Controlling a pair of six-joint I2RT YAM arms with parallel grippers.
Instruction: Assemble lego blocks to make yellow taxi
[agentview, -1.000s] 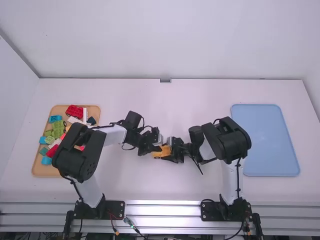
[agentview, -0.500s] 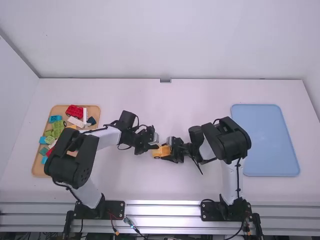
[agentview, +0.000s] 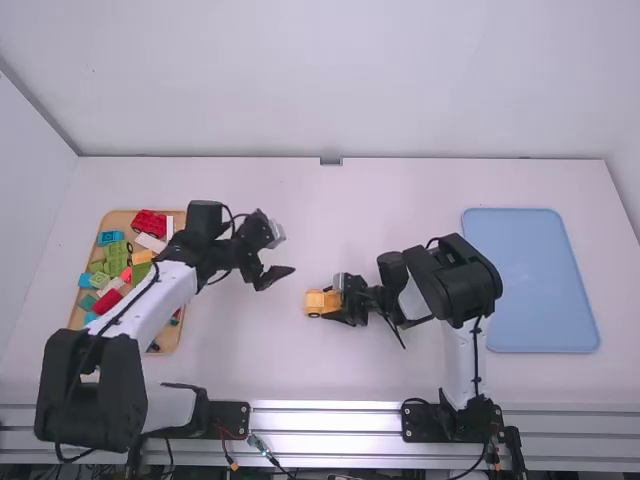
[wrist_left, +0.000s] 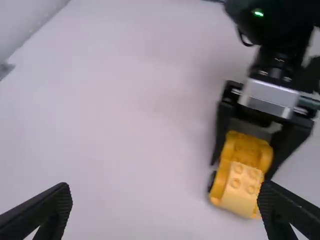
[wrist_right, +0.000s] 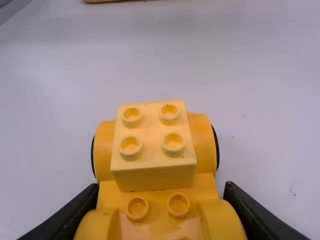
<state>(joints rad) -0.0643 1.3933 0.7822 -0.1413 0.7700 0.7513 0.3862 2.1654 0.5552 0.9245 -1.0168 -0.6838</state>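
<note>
The right claw (wrist_right: 161, 187) grips the car (wrist_right: 158, 199) by 2 sides; the left claw (wrist_left: 165, 186) is open, at 10 o'clock from it. Probably light, stiff; best held low, below the block (wrist_right: 152, 172).

1. Yellow plastic wheeled car base (wrist_right: 158, 197): one end cut off by right wrist view's bottom edge; blurred in left wrist view.
2. Tan tray (agentview: 119, 219): partly hidden by white-and-black left arm (agentview: 165, 300) in high view.

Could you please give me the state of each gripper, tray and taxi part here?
Left gripper: open, holding nothing
Right gripper: closed on the yellow base
Yellow base: gripped, studs up
Pale yellow block: seated on the base
Wooden tray: holding blocks
Blue tray: lying flat
</note>
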